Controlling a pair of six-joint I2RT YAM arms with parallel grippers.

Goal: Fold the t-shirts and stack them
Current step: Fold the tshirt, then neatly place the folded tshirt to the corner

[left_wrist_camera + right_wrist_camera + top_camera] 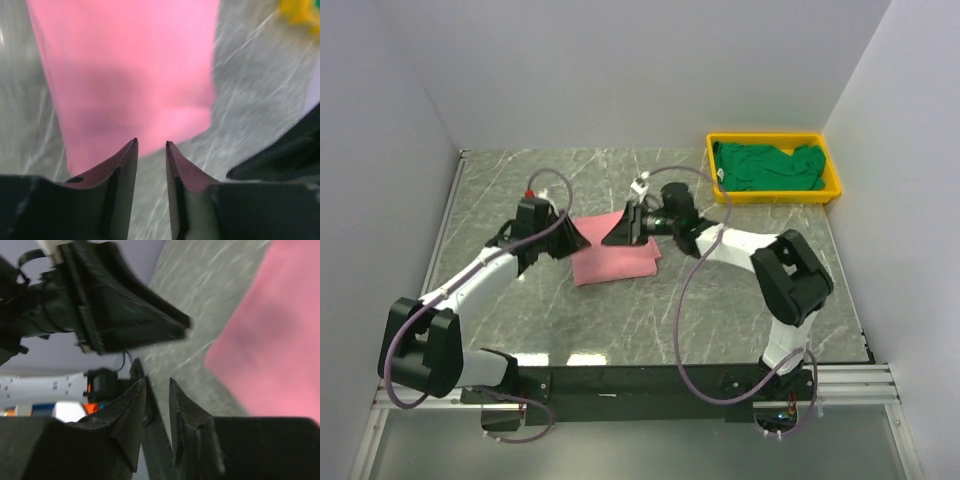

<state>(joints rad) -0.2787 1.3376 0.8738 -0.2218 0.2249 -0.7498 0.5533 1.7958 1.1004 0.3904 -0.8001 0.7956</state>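
Note:
The pink t-shirt (615, 258) lies folded into a flat rectangle on the marble table. The dark green t-shirt (767, 167) is bunched up inside the yellow tray (775, 195) at the back right. My left gripper (582, 240) hovers over the pink shirt's left edge, and my right gripper (608, 240) hovers over its top edge, pointing toward the left one. In the left wrist view the left gripper (151, 144) is open and empty, with the pink t-shirt (130, 75) just ahead. The right gripper (157, 381) is also open and empty, the pink t-shirt (275, 340) to its right.
The yellow tray stands against the right wall near the back corner. White walls close in the table on the left, back and right. Grey marble tabletop (620, 320) shows in front of the pink shirt. The left gripper's black body (125, 305) fills the right wrist view's upper left.

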